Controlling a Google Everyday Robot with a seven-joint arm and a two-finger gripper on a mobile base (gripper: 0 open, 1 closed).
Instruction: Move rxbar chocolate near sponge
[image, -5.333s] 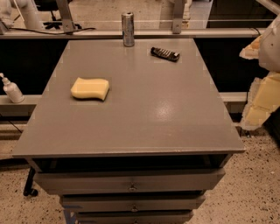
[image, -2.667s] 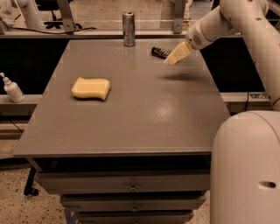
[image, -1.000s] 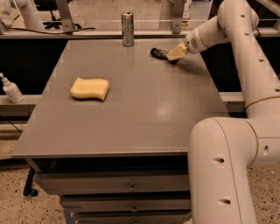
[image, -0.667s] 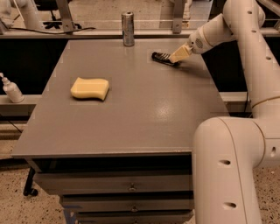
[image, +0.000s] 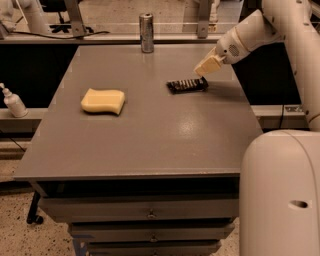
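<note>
The rxbar chocolate is a small dark bar with pale marks, at the right middle of the grey table. My gripper, with cream fingers, reaches in from the right. Its tips are just above the bar's right end, and the bar lies on the tabletop. The sponge is a pale yellow block with wavy edges. It lies on the left part of the table, well apart from the bar.
An upright silver can stands at the table's back edge. A white pump bottle stands on a ledge off the left side. My white arm and base fill the right side. Drawers sit under the tabletop.
The arm came in from the right and reached the bar near the back right. The bar has now moved forward, toward the table's middle, with the fingertips just above its right end.
</note>
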